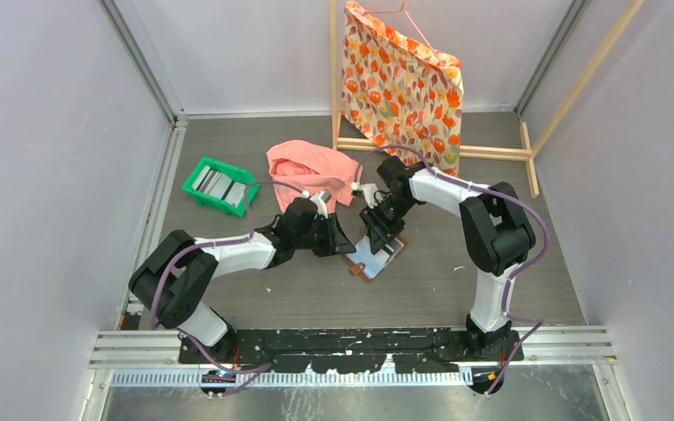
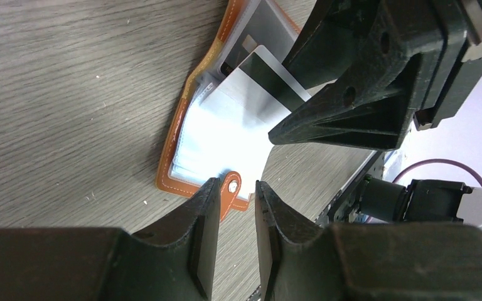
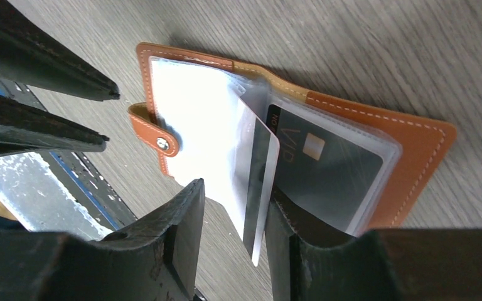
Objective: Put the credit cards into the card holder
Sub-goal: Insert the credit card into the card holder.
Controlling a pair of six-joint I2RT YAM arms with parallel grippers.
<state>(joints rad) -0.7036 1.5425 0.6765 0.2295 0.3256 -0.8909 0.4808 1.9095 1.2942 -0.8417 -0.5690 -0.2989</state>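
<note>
**Card holder lies open on the table as a card goes in.** The card holder (image 3: 414,157) is seen lying open on the table (image 1: 272,298) between the two arms, its clear sleeves (image 3: 188,113) fanned upward. A pale card (image 3: 254,169) with a dark stripe is shown standing on edge among the sleeves, apparently part-way into a pocket. Beside it, a dark card (image 3: 332,166) is seated flat in its own sleeve.

The right gripper (image 3: 235,200) is pictured with its jaws parted round the pale card. One finger is touched by the card's edge and a gap is visible on the other side, so no firm grip is shown. The left gripper (image 2: 234,187) is held low at the holder's edge, jaws narrowly apart and empty, with the snap tab (image 3: 157,139) lying just off their tips. More credit cards (image 1: 219,182) are seen in the green tray (image 1: 195,180), well apart to the left.

The pale card is judged light, stiff and slick. It is best taken across its flat faces near the exposed end and slid lengthwise. The sleeves are judged thin and floppy, so the holder would likely need to be pinned by its leather edge or tab.
</note>
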